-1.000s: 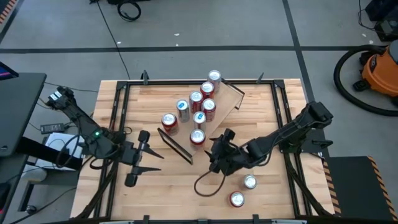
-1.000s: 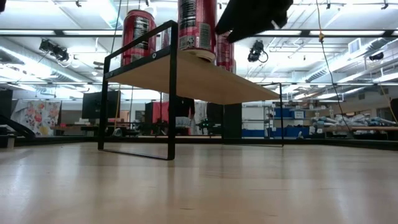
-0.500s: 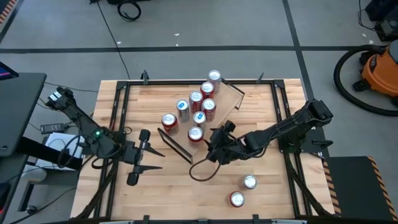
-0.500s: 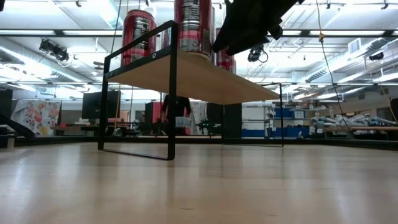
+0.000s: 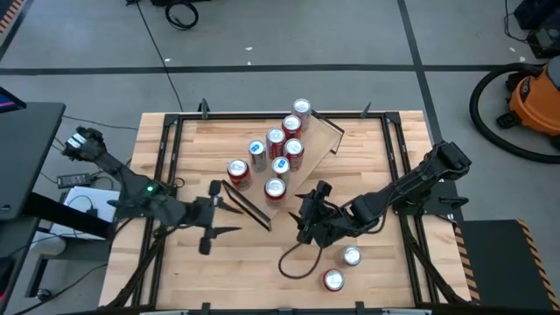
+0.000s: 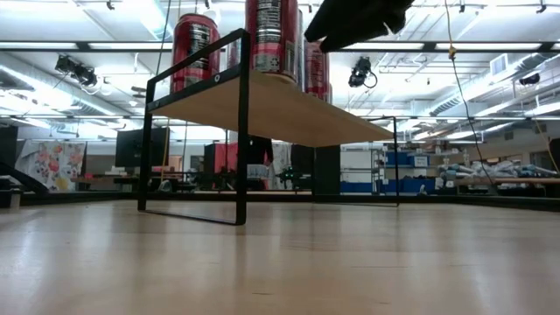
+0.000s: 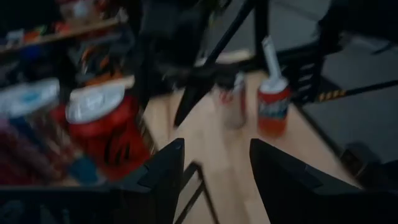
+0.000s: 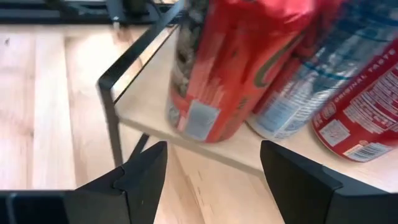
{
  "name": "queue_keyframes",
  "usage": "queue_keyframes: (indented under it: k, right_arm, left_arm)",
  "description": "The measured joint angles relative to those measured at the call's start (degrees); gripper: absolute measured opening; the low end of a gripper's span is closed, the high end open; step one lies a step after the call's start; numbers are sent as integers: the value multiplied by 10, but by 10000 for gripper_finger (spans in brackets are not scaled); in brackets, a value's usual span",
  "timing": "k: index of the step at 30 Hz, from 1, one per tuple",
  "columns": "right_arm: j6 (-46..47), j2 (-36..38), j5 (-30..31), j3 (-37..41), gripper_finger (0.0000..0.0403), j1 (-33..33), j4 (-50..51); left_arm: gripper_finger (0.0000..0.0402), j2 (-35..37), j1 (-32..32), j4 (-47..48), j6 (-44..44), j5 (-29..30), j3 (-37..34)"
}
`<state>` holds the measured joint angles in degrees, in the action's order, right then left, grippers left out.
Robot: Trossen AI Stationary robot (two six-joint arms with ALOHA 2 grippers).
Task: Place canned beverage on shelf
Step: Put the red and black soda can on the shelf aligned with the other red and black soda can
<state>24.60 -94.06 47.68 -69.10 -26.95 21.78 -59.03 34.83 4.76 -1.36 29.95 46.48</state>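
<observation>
The counter point(image 5: 367, 157), a slatted wooden top, fills the middle of the high view. On it the shelf point(image 5: 317, 149) runs diagonally from upper right toward the centre, its near black end frame by the middle of the frame. Eight cans stand on the shelf; the nearest one point(image 5: 276, 190) sits at its lower end.

The right arm reaches in from the right edge, stretched low across the counter, and its right hand point(image 5: 304, 225) lies just below and right of that nearest can, apart from it. In the right wrist view its fingers point(image 8: 140, 174) stand spread with nothing between them, though they are not fully open.

The left arm comes from the left edge, its left hand point(image 5: 219, 208) near the shelf's end frame, partly open and empty.

Two more cans point(image 5: 351, 255) stand at lower right. The left wrist view is blurred.
</observation>
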Motion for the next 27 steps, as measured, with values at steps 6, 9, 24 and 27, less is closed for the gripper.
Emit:
queue_keyframes:
  k: [6,9,24,27]
  right_arm:
    - [-34,0,1,0,268,-8,-28]
    - [-61,0,3,0,268,-12,-62]
    - [-98,0,-27,1,268,10,-107]
    - [-98,0,-28,1,268,17,-89]
  left_arm:
    - [192,-30,-48,14,12,0,0]
    - [192,-29,-63,-1,22,1,0]
    - [192,-83,-92,235,33,18,179]
    - [192,-83,-91,255,34,16,184]
